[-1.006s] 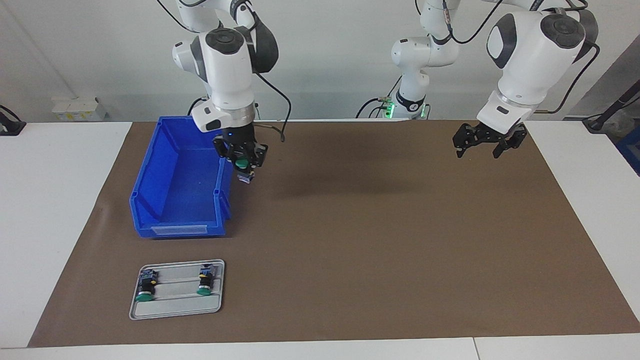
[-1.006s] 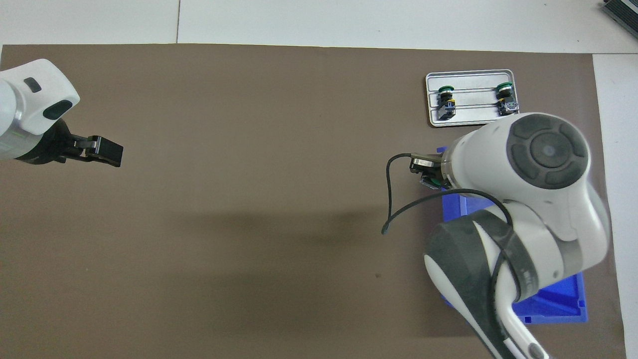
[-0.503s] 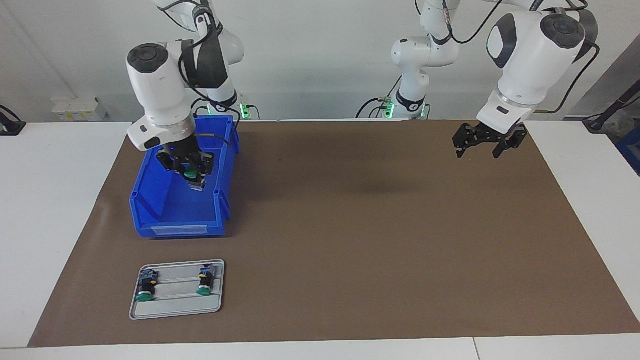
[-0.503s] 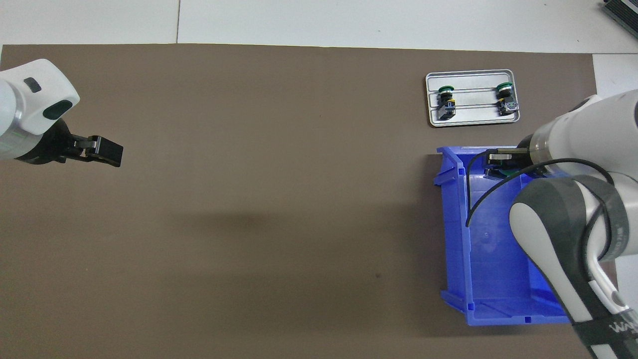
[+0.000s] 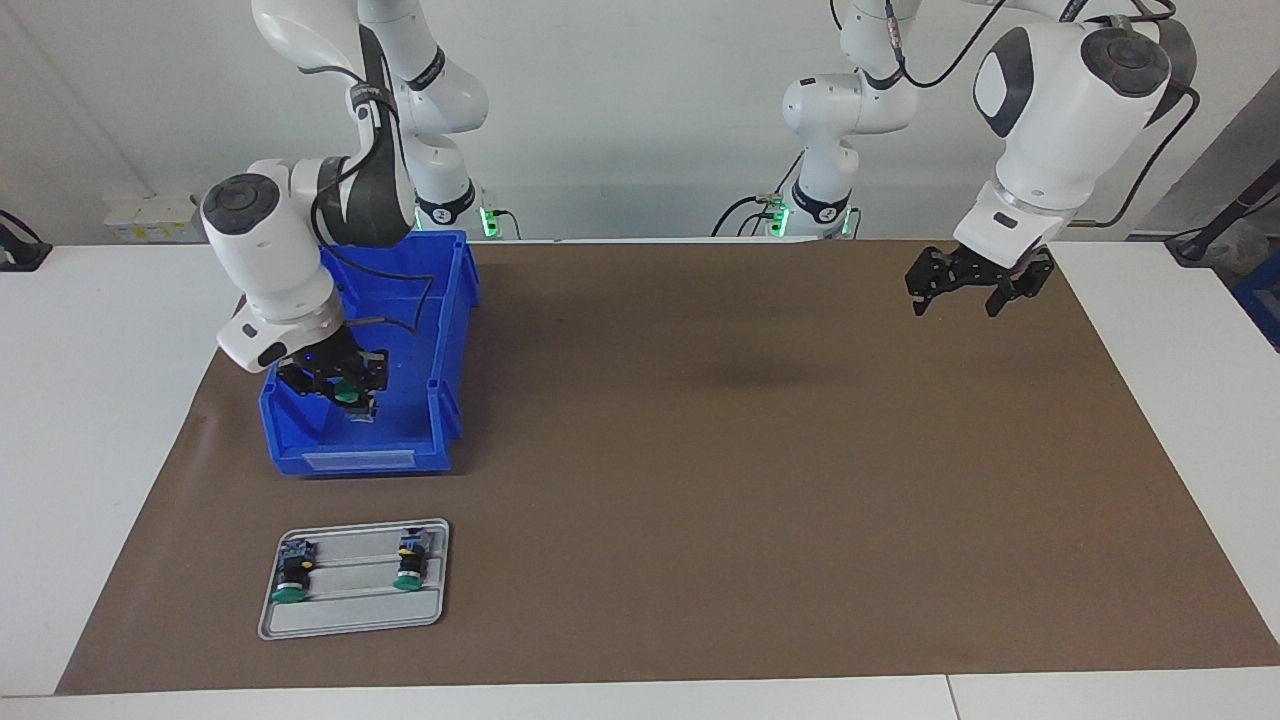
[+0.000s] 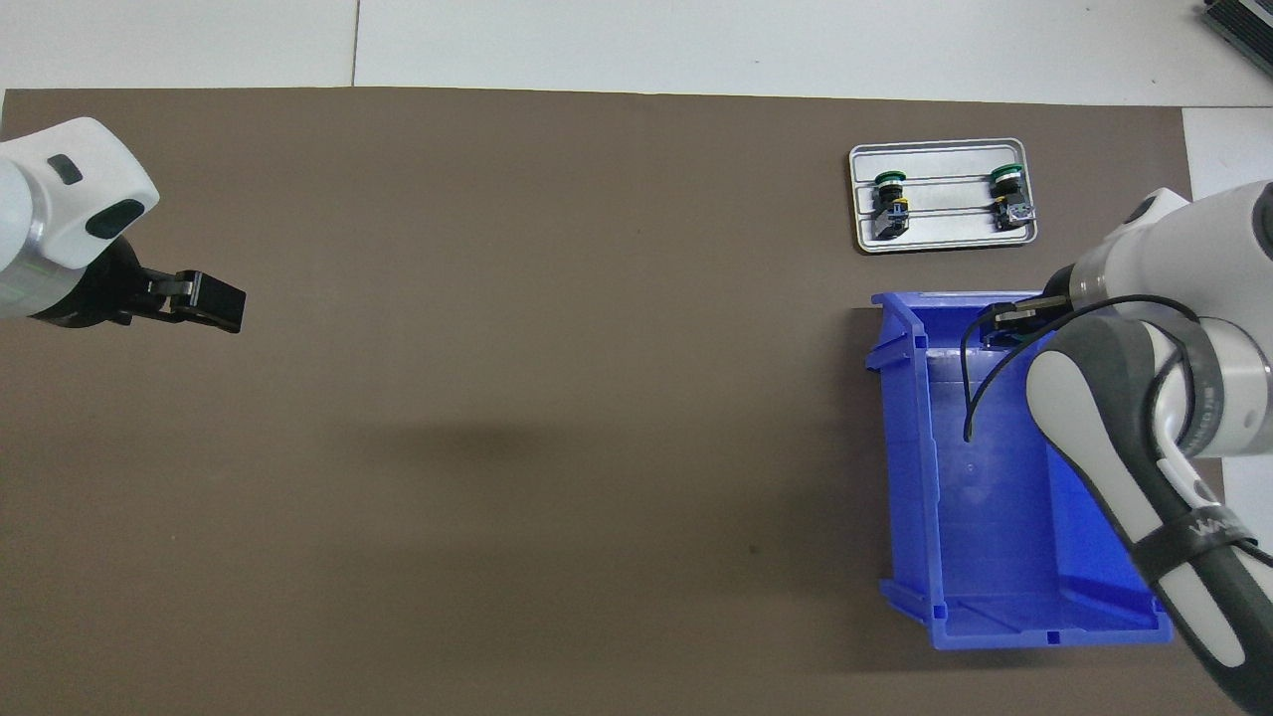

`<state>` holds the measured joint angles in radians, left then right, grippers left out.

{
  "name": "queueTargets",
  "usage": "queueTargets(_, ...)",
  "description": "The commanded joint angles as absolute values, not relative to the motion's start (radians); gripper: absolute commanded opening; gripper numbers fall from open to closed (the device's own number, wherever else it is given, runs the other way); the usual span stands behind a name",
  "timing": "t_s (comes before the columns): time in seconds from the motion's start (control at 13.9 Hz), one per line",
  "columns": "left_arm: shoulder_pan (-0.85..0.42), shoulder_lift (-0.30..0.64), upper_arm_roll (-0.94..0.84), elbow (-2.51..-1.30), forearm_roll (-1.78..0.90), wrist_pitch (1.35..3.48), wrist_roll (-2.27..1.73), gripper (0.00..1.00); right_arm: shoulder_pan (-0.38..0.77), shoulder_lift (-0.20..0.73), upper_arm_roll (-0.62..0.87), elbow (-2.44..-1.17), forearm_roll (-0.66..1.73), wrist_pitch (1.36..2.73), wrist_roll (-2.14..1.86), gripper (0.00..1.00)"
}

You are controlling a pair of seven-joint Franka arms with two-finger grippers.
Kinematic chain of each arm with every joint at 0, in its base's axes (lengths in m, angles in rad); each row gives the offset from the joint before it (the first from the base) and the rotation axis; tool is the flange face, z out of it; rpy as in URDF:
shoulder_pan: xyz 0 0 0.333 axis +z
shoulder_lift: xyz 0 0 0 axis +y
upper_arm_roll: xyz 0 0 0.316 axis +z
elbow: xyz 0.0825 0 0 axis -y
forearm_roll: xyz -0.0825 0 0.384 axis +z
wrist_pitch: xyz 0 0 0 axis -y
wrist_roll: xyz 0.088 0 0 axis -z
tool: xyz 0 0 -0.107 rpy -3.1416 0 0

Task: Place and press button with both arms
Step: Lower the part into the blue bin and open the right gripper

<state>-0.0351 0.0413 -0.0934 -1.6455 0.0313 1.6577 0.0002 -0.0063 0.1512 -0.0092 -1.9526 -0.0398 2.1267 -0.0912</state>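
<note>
My right gripper (image 5: 345, 392) is shut on a green-capped button (image 5: 347, 394) and hangs low over the blue bin (image 5: 300, 462), at the end of the bin farther from the robots. From overhead, the right gripper (image 6: 1004, 323) shows just inside the rim of the bin (image 6: 905, 447), and its arm hides most of the button. Two more buttons (image 5: 291, 575) (image 5: 408, 565) lie on a grey tray (image 5: 350, 620). My left gripper (image 5: 957, 308) waits open and empty above the brown mat at the left arm's end of the table, also seen from overhead (image 6: 214, 301).
The grey tray (image 6: 945, 239) lies on the brown mat (image 5: 750, 480), farther from the robots than the bin. The right arm's elbow and cable hang above the bin. White tabletop borders the mat.
The right gripper has carried the button from beside the bin, on the side toward the table's middle, across over the bin and down into its open top. The left arm has not moved.
</note>
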Motion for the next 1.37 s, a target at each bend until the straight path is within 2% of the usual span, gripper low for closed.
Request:
queueTargets(0.0,-0.023,0.012,-0.101,-1.683,0.021,1.683,-0.006,1.0,-0.017,0.175,0.005,-1.97,-0.009,2.183,-0.135,0.0)
queueTargets(0.36,-0.023,0.012,-0.101,-1.683,0.021,1.683,-0.006,1.0,-0.017,0.201,0.005,-2.063,-0.008,2.328,-0.161,0.0)
queueTargets(0.72,-0.023,0.012,-0.101,-1.684,0.021,1.683,-0.006,1.0,-0.017,0.202,0.005,-2.083,-0.008,2.339,-0.16,0.0)
queueTargets(0.79,-0.023,0.012,-0.101,-1.683,0.021,1.683,-0.006,1.0,-0.017,0.202,0.005,-2.083,-0.008,2.338,-0.158,0.11)
queueTargets(0.86,-0.023,0.012,-0.101,-1.683,0.021,1.683,-0.006,1.0,-0.017,0.202,0.005,-2.083,-0.008,2.338,-0.155,0.63)
queueTargets(0.93,-0.023,0.012,-0.101,-1.683,0.021,1.683,-0.006,1.0,-0.018,0.202,0.005,-2.079,-0.008,2.336,-0.152,0.81)
queueTargets(1.08,-0.023,0.012,-0.101,-1.683,0.021,1.683,-0.006,1.0,-0.018,0.198,0.005,-2.069,-0.008,2.335,-0.128,0.92)
queueTargets(1.29,-0.023,0.012,-0.101,-1.683,0.021,1.683,-0.006,1.0,-0.017,0.157,0.005,-2.059,-0.008,2.321,-0.065,0.94)
